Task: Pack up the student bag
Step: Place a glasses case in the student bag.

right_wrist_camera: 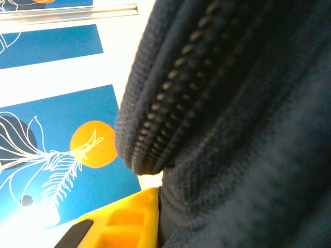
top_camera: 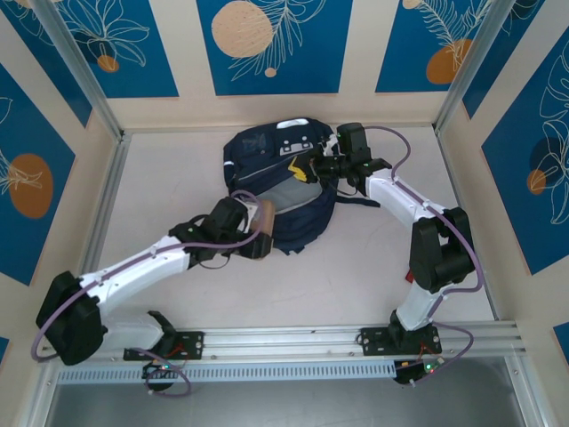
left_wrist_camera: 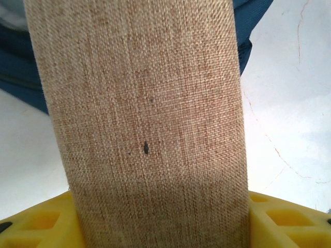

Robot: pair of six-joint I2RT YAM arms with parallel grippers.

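The student bag [top_camera: 283, 191] lay on the desk [top_camera: 356, 267] toward 12 o'clock. At its 7 o'clock edge, the left claw [top_camera: 260, 224] was clamped on a tan woven slab [left_wrist_camera: 145, 129]. At 1 o'clock, the right claw [top_camera: 313, 167] pinched the bag's fabric beside the zipper [right_wrist_camera: 170, 88].

There is one bag [top_camera: 280, 191]. There is one tan cloth thing [left_wrist_camera: 145, 129]. There are two robot arms: one left arm [top_camera: 142, 262] and one right arm [top_camera: 427, 231]. Each arm has one gripper, so that makes two: the left gripper [top_camera: 265, 224] and the right gripper [top_camera: 313, 169]. There is one white table [top_camera: 356, 267].
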